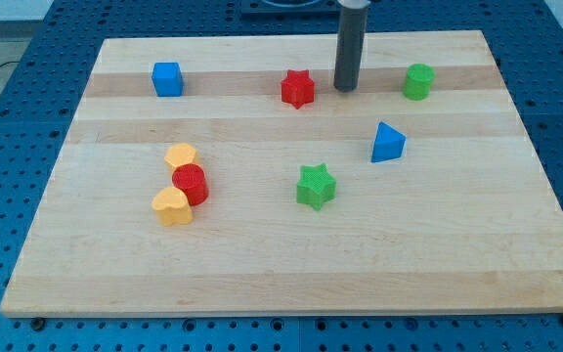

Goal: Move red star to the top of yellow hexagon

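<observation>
My tip [346, 89] just right of red star [298, 88] (apparently apart); yellow hexagon [180, 156] well left.

Red star [298, 88], yellow hexagon [180, 156]

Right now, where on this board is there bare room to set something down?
Bare wood runs along the view's bottom edge, below the green star, and on the right beyond the blue block. The left cluster is crowded: yellow hexagon, red cylinder, yellow heart. My tip stands right of the red star.
</observation>
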Controlling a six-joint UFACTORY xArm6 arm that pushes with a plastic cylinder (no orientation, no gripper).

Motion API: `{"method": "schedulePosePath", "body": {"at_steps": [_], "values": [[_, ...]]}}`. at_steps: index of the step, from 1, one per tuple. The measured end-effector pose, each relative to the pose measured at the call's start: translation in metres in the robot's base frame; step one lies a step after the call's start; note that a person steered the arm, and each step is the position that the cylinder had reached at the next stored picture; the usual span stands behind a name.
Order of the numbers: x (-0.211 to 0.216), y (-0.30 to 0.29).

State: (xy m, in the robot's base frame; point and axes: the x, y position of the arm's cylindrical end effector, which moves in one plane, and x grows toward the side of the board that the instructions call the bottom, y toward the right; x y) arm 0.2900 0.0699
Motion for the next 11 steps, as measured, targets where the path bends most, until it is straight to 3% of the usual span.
{"method": "schedulePosePath", "body": {"at_steps": [1, 3, 5, 6, 7, 9, 11], "values": [[-0.009, -0.041], [0.052, -0.153], [-0.008, -0.094], [0.020, -0.032], [0.047, -0.029], [0.051, -0.152], [0.059, -0.173]]}}
